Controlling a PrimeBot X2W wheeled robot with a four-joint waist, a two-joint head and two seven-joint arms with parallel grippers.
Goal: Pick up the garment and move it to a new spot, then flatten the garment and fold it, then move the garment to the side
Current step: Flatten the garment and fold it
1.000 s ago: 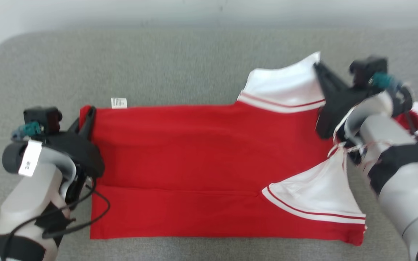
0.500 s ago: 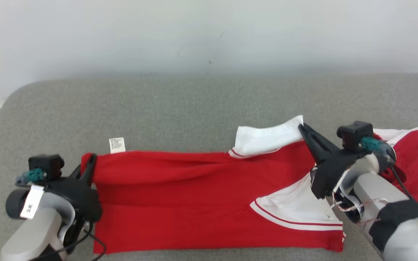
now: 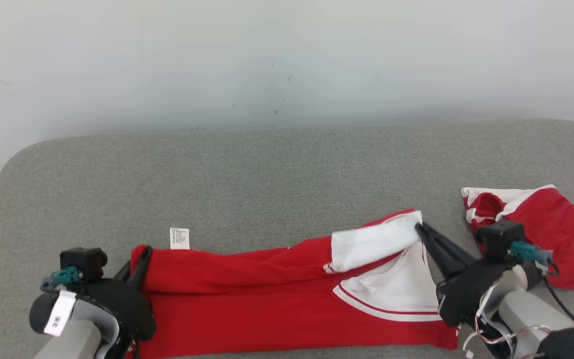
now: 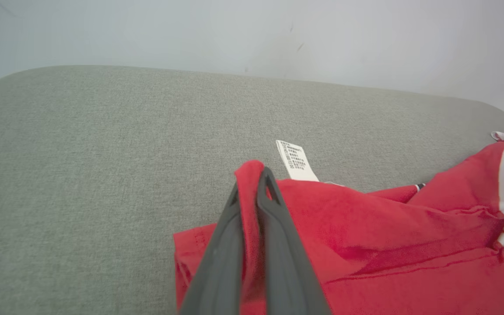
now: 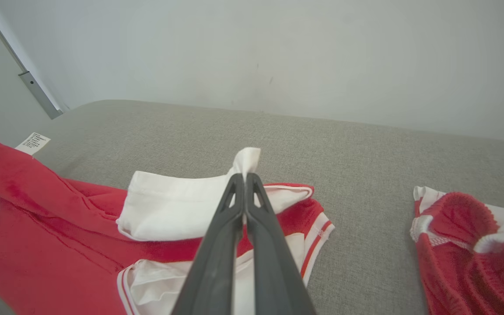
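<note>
A red garment (image 3: 267,309) with white sleeves lies across the near part of a grey cushioned surface (image 3: 267,174). My left gripper (image 3: 140,255) is shut on its red far-left corner, beside a white care label (image 3: 179,238). In the left wrist view the left gripper (image 4: 252,179) pinches a raised red fold of the garment (image 4: 387,245). My right gripper (image 3: 419,229) is shut on the tip of the upper white sleeve (image 3: 371,242). The right wrist view shows the right gripper (image 5: 244,177) clamping that white sleeve (image 5: 169,210), which is lifted over the red cloth.
A second red and white garment (image 3: 541,234) lies crumpled at the right, close to my right arm; it also appears in the right wrist view (image 5: 466,245). A pale wall (image 3: 287,60) rises behind the grey surface. Bare grey surface stretches toward the wall.
The head camera has tilted up, showing the wall. Both grippers keep their grip and have raised the garment's far edge, which now sags toward the near edge; the cloth looks narrower.
</note>
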